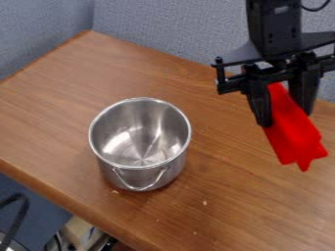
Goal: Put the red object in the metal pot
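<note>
A: Saw the gripper point(283, 100) at upper right, above the far right part of the wooden table point(78, 88). Pointed steeply downward, black fingers point(263, 104) pressed in on the upper end of the red object point(296, 132).

B: Fingers wide or narrow?

A: Narrow. Clamped as tight as the bar allowed, one finger on each side of the red object's top end. No gap visible between pads and bar.

B: And the red object itself?

A: Hung off the table, lifted clear. Tilted, lower end angled toward the right edge of the view. Bright red, smooth, elongated. Lower tip looked slightly notched, though too blurred to be sure.

B: Position against the metal pot point(140, 141)?

A: Well apart. Sat upright on the table, left of centre, toward the near edge. Open mouth up, shiny inside, nothing visible in it but reflections. Thin wire handle point(141, 178) hung down on the near side.

B: So not over the pot?

A: No. Stood to the right of the pot and farther back, with bare tabletop between. Not inside the pot and not touching it.

B: Anything else around?

A: Grey wall behind the table at upper left. Some dark clutter below the table's near edge, too dim to name.
</note>
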You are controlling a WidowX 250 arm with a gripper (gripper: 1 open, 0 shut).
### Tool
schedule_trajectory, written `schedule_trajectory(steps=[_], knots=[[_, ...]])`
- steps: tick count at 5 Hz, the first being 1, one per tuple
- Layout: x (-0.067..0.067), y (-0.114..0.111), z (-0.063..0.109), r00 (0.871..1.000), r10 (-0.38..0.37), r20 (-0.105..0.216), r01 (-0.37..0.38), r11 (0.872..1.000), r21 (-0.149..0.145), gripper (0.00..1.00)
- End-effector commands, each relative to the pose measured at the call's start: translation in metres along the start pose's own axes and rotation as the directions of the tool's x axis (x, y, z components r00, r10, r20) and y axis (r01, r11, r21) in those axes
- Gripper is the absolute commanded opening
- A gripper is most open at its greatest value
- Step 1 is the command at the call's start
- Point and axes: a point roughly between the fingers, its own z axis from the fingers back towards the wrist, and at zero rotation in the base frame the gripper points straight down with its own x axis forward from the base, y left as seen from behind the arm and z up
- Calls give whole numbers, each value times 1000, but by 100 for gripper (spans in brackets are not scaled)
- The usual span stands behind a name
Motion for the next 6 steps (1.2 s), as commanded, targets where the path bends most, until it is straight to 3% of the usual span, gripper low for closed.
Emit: schedule_trajectory(steps=[1, 3, 4, 5, 6], knots=[[10, 13, 21, 999, 42, 35, -40, 998, -38, 0], [32, 68, 47, 982, 172, 81, -170, 985, -25, 0], [43, 104, 44, 987, 136, 83, -136, 991, -1, 0], [52, 106, 34, 996, 55, 70, -56, 998, 4, 0], [52, 127, 31, 987, 117, 113, -118, 993, 1, 0]])
